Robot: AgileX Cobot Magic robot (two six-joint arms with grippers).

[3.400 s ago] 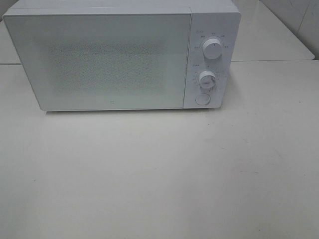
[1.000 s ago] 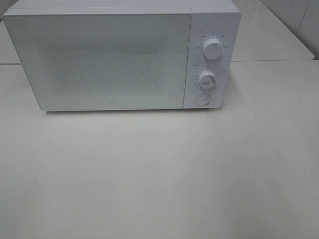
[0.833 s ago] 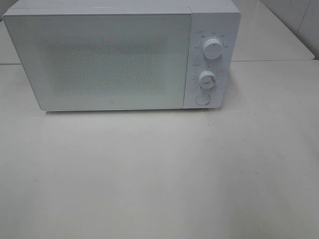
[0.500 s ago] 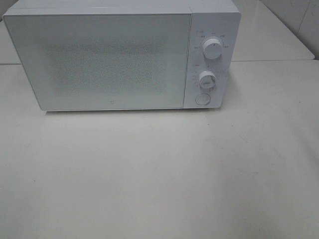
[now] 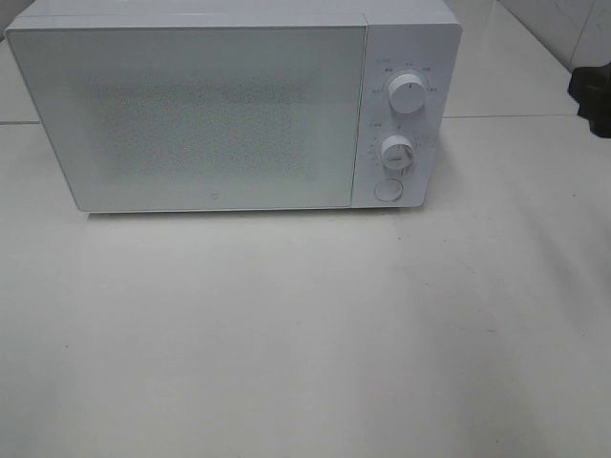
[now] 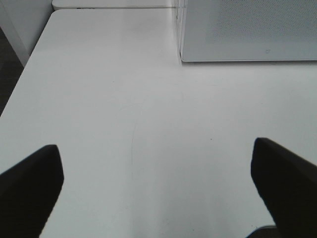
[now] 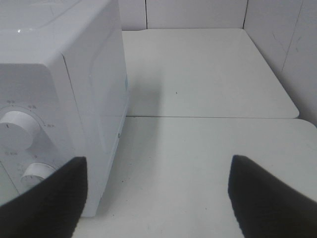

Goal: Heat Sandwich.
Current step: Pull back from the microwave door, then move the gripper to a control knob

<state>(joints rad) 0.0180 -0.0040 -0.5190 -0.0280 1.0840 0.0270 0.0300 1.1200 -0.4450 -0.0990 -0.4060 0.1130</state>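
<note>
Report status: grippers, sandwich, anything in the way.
Left gripper open, empty. Right gripper open, empty, by white boxy microwave. Sandwich not in view. Door shut, in the way.

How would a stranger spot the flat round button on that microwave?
Find the white microwave on the table. Its control strip sits right of the door; the button is lowest. Unlike the two knobs above, it lies flat.

No writing is showing clearly enough to read.
Tiny grey markings are ringing the upper dial [image 5: 408,95] and the lower dial [image 5: 397,153] on the microwave [image 5: 220,14] control panel [image 5: 430,52], upper right of the high view, but are blurring past reading; a small mark [image 5: 213,199] is sitting low on the door [image 5: 57,95], equally illegible.
</note>
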